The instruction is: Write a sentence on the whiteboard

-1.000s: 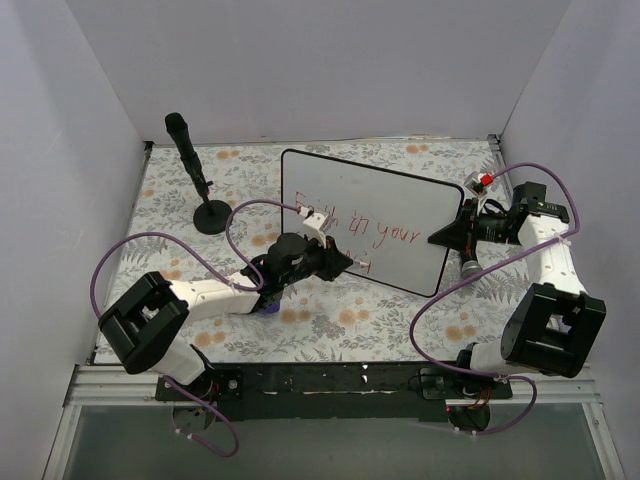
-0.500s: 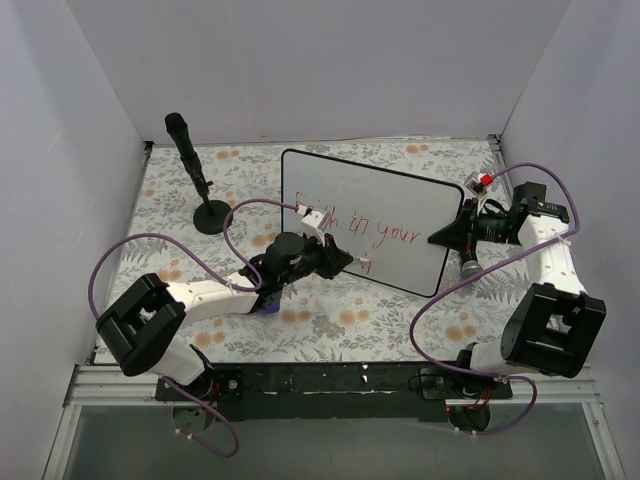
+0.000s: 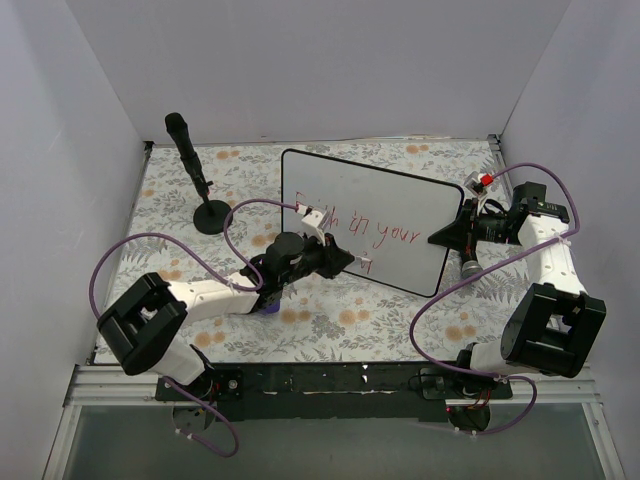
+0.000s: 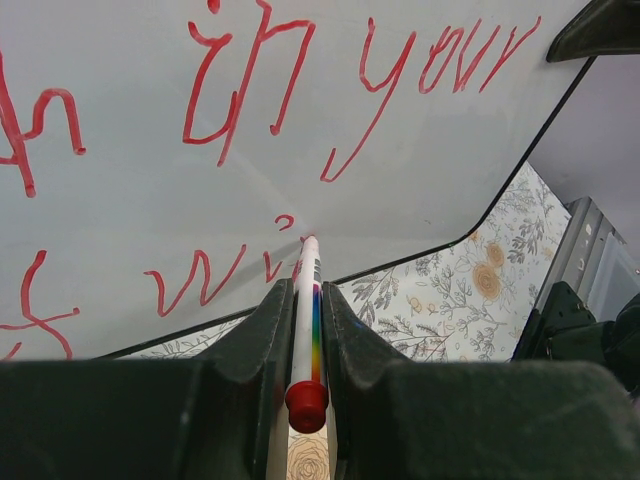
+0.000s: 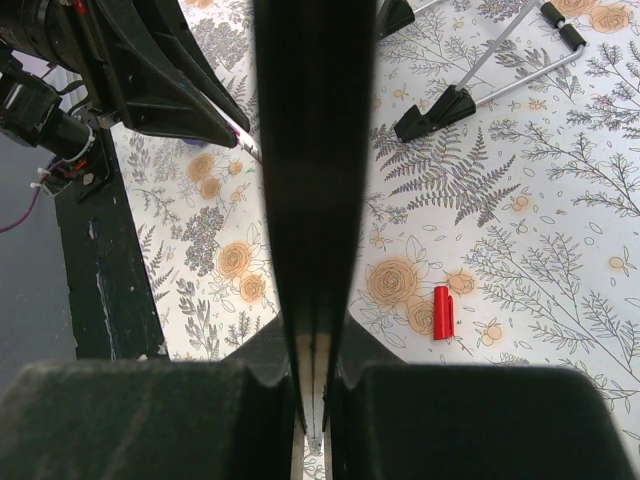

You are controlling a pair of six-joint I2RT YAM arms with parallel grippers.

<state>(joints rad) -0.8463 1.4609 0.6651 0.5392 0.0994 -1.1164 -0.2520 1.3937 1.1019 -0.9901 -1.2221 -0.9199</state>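
The left jaws pinch the marker (image 4: pixel 306 290) mid-barrel, its tip just ahead of them on the whiteboard (image 4: pixel 130 220), at the lower line of the red sentence (image 4: pixel 385 95). The right jaws clamp the board's framed edge. Stiff, light and glossy, it likely slides; the frame gives the surer hold.

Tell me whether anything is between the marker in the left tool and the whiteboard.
Nothing visible. The left tool holds the marker, and its tip appears to rest directly on the whiteboard, at the right end of the sentence's lower line.
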